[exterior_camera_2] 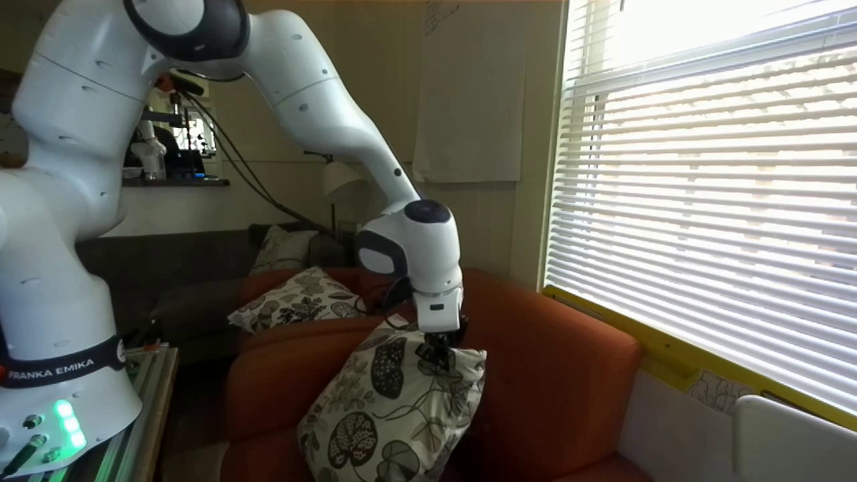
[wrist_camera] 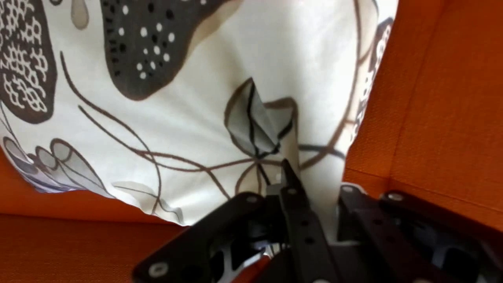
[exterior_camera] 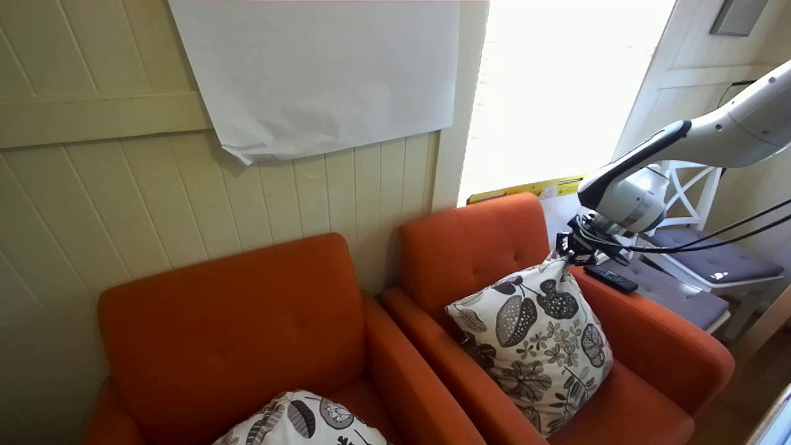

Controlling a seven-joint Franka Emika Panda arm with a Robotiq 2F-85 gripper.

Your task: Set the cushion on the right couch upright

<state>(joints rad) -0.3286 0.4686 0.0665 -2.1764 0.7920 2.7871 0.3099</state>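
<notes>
In an exterior view, angled down onto the right couch [exterior_camera: 476, 238]; in an exterior view, near-level past robot base [exterior_camera_2: 47, 402]; wrist view along gripper [wrist_camera: 318, 186], close on cushion [wrist_camera: 204, 110]; all three share cushion.

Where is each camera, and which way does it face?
In an exterior view: high before the orange armchair and second armchair, looking down at them and the wall; outer arm and gripper show.
In an exterior view: beside the orange armchair, looking sideways across both chairs, blinds at picture right; base, most of the arm and gripper show.
Wrist view: on the arm's end, looking past the gripper onto the cushion; only the gripper shows.
Both exterior views share the cushion, both armchairs, arm and gripper.
</notes>
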